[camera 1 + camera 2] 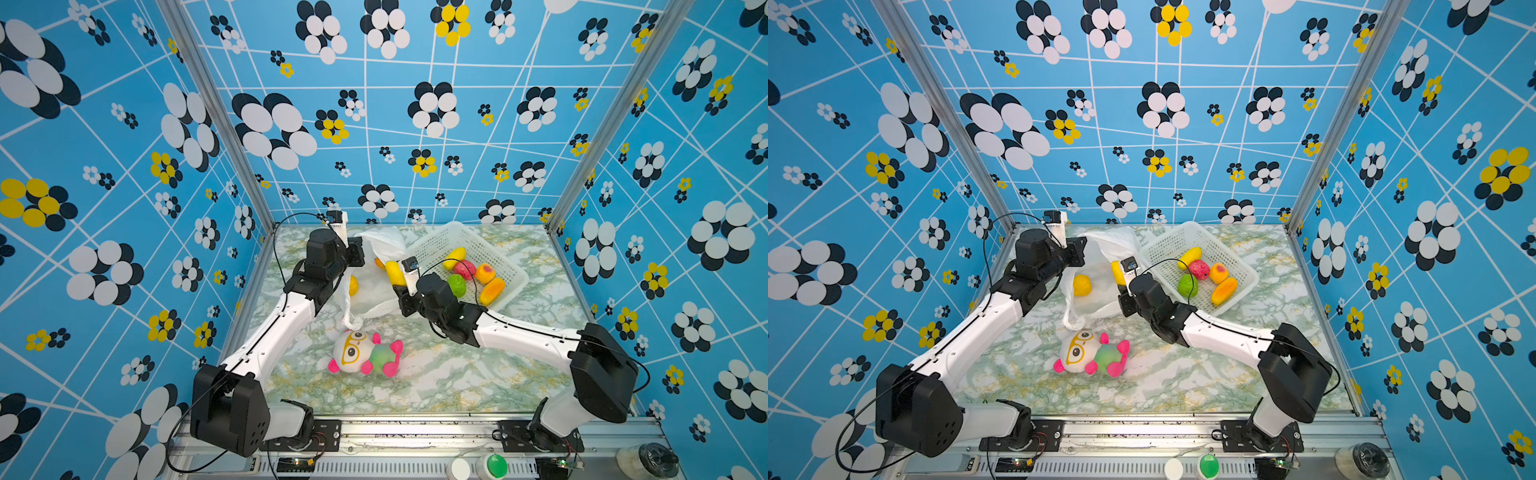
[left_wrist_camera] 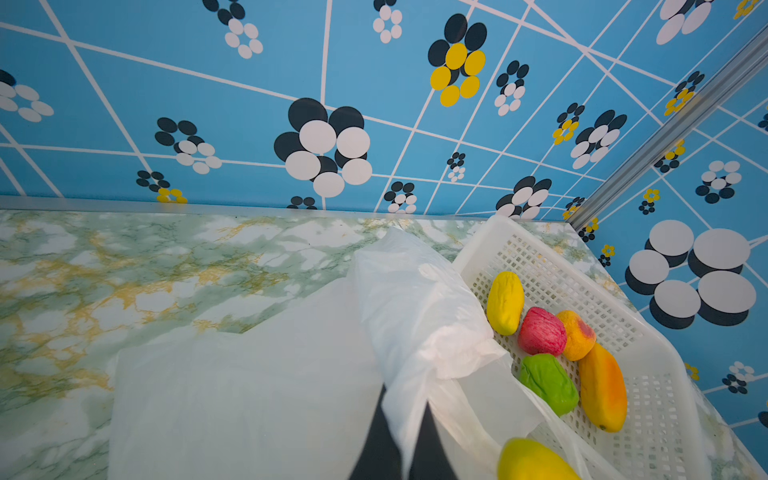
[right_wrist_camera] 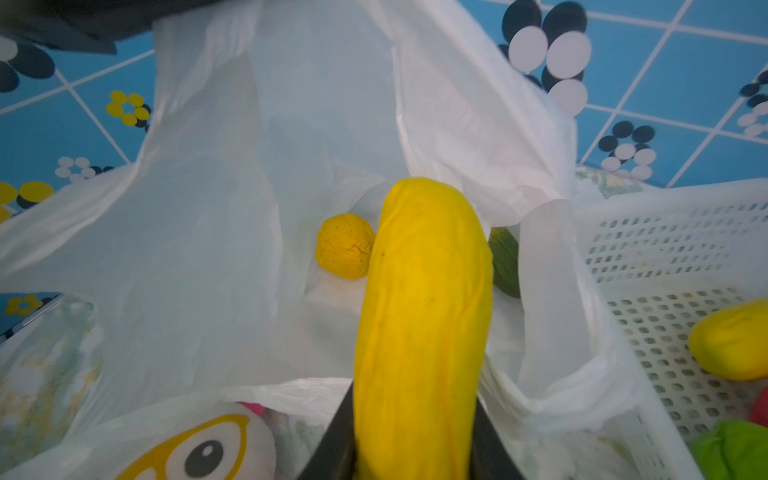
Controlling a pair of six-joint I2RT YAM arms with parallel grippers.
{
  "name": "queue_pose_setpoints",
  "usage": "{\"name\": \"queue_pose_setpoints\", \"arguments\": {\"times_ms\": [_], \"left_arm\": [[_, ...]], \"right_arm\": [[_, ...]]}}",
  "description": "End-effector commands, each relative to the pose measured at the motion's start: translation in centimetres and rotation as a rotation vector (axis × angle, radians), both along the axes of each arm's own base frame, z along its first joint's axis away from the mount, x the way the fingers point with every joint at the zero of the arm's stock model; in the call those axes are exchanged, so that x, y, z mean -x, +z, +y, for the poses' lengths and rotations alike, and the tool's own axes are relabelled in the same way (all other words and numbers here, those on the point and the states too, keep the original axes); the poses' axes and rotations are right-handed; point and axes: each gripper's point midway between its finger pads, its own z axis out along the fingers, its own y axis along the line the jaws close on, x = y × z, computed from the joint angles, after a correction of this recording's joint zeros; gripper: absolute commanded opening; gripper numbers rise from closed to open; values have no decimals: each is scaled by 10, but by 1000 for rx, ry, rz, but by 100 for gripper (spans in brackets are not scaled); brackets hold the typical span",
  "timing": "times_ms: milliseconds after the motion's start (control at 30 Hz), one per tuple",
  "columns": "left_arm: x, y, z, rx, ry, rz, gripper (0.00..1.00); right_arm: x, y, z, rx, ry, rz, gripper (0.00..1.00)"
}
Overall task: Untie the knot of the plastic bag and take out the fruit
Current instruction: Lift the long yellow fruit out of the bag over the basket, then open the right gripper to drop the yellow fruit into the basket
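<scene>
Plastic bag (image 2: 415, 311) high in L jaws, fruit (image 3: 419, 324) in R jaws

The white plastic bag (image 3: 208, 249) gapes open, a round yellow fruit (image 3: 345, 245) and a dark green one (image 3: 505, 262) inside, a long yellow fruit (image 3: 419, 324) at its mouth, five fruits (image 1: 1199, 269) in the basket (image 1: 1167, 245).

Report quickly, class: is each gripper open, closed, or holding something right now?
Left gripper: closed, pinching the plastic bag.
Right gripper: closed on the long yellow fruit.
</scene>
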Motion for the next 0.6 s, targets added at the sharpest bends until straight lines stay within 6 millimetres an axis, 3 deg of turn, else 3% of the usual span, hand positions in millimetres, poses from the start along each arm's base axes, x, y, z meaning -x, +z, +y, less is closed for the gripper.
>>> {"name": "queue_pose_setpoints", "arguments": {"times_ms": [0,133,233,433,567], "left_arm": [[6,5,1,-14,1,-18,0],[6,5,1,-13,1,-18,0],[7,6,2,-12,1,-21,0],[7,5,2,-13,3,-19,0],[7,5,2,-14,4,-20,0]], "right_arm": [[-19,33,-44,-73,-173,-124,22],[-39,25,-102,-165,-352,-80,23],[-58,5,-139,-206,-483,8,24],[-85,-59,-201,-251,-745,250,21],[-90,-104,-220,-265,-857,399,17]]}}
